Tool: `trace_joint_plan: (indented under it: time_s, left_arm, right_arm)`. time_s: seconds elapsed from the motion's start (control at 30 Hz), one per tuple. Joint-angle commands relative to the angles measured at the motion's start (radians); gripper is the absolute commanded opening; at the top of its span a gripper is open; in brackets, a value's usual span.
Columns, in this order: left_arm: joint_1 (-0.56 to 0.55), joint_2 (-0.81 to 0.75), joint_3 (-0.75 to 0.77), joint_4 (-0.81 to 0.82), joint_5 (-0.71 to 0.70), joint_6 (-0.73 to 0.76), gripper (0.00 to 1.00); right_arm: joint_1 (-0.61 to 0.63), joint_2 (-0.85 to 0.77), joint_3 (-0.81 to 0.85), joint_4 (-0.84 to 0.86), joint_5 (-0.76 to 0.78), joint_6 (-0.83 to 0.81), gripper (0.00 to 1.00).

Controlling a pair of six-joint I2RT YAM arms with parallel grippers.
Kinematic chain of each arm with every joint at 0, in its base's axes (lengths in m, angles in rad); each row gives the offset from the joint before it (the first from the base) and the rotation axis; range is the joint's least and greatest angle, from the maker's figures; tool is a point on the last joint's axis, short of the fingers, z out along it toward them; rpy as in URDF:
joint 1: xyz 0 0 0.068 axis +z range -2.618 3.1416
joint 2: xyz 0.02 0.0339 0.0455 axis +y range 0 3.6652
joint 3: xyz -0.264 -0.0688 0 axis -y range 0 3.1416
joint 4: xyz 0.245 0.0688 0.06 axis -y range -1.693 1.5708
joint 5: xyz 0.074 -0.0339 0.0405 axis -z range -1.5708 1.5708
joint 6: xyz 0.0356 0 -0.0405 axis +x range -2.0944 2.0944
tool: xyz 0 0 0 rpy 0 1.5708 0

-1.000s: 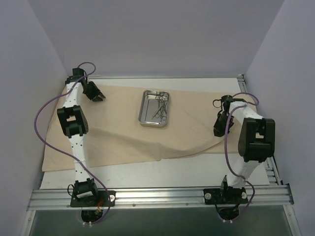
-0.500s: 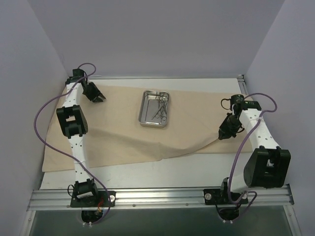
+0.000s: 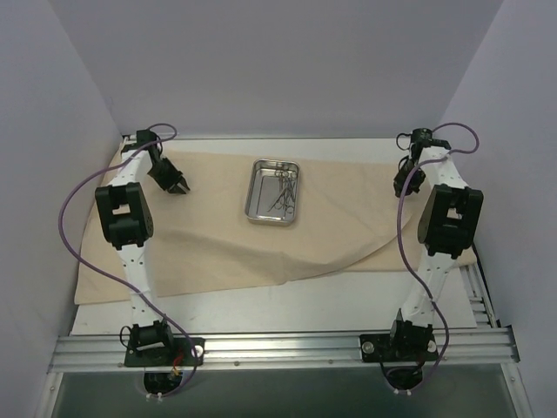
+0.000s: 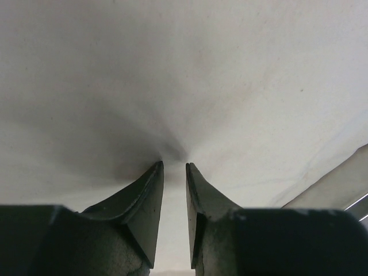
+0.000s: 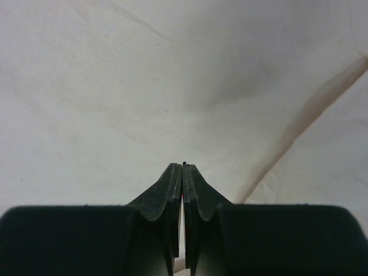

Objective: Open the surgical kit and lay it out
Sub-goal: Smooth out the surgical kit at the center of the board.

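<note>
You've got the cloth wrap opened out over most of the white tabletop; its far edge runs along the back of the table, its near-L corner lies by the L arm, and its near edge climbs toward the R arm, w/ a bare strip of table in front; a soft diagonal fold crosses the middle of the cloth; the steel tray sits on the cloth, far-centre, between your two grippers and well apart from both; the thin metal instruments lie inside the tray, bunched toward its R side, too small to tell one from another

L gripper: low over the far-L part of the cloth, pointing down toward it; in the L wrist view its fingers stand slightly apart, a narrow gap w/ pale cloth showing through; shading in the cloth draws in toward the tips, but you can't tell from here whether any fabric is caught; a straight paler edge cuts the lower-R corner of that view, can't say what it is

R gripper: over the far-R part of the cloth; R wrist view shows its fingers pressed together w/ nothing between them; cloth fills that view, w/ a crease running diagonally just R of the tips
</note>
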Motion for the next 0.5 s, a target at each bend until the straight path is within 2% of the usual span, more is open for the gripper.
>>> trace_joint_plan:
  time_s: [0.0,0.2,0.47]
  left_arm:
    - [-0.008,-0.079,-0.064,0.028,-0.028,-0.014,0.32]
    - [-0.009,-0.057,-0.075,-0.001,-0.049,-0.007,0.32]
    - [-0.011,0.086,0.058,-0.049,-0.019,-0.03,0.32]
  right_arm:
    - [0.005,0.046,0.042,-0.042,0.036,-0.031,0.0]
    - [0.004,0.135,0.013,0.018,0.029,-0.04,0.0]
    - [0.004,0.322,0.169,0.02,0.018,-0.043,0.0]
